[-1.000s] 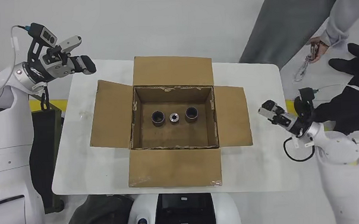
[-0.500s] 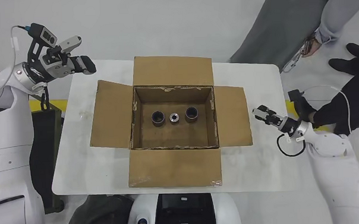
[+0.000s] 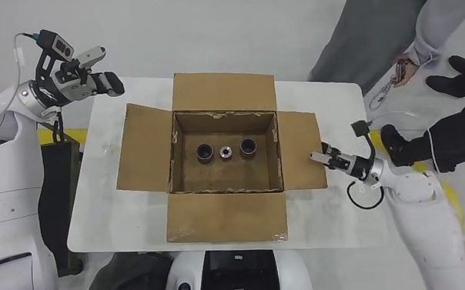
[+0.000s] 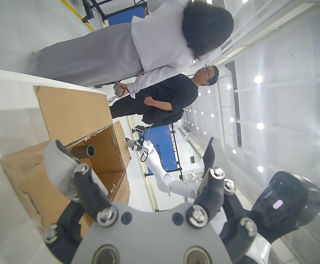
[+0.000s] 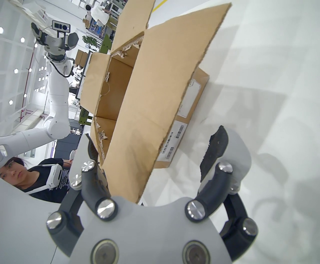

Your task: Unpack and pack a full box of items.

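One box: an open cardboard box (image 3: 226,180) stands in the middle of the white surface (image 3: 343,218). Its four flaps are folded out flat at 12, 3, 6 and 9 o'clock, and the 6 o'clock one lies nearest the robot.
Three items: they sit on the box floor in a row running from 9 to 3 o'clock, none touching another. There is a dark cylinder (image 3: 205,153), a smaller silvery ring (image 3: 225,152) and a second dark cylinder (image 3: 248,147), all with open ends facing up.
Right pincer (image 3: 316,156): at 3 o'clock of the box, released, fingers (image 5: 217,145) spread. The outer edge of the 3 o'clock flap (image 5: 150,100) lies between them; contact cannot be told. The items are well apart from it, down inside the box.
Labels: a white barcode sticker (image 5: 175,140) is on the box's outer wall under that flap; its print is too small to read.
Left pincer (image 3: 111,82): at 10 o'clock of the box, by the surface's far corner, well apart from box and items. It is released and grasps nothing.
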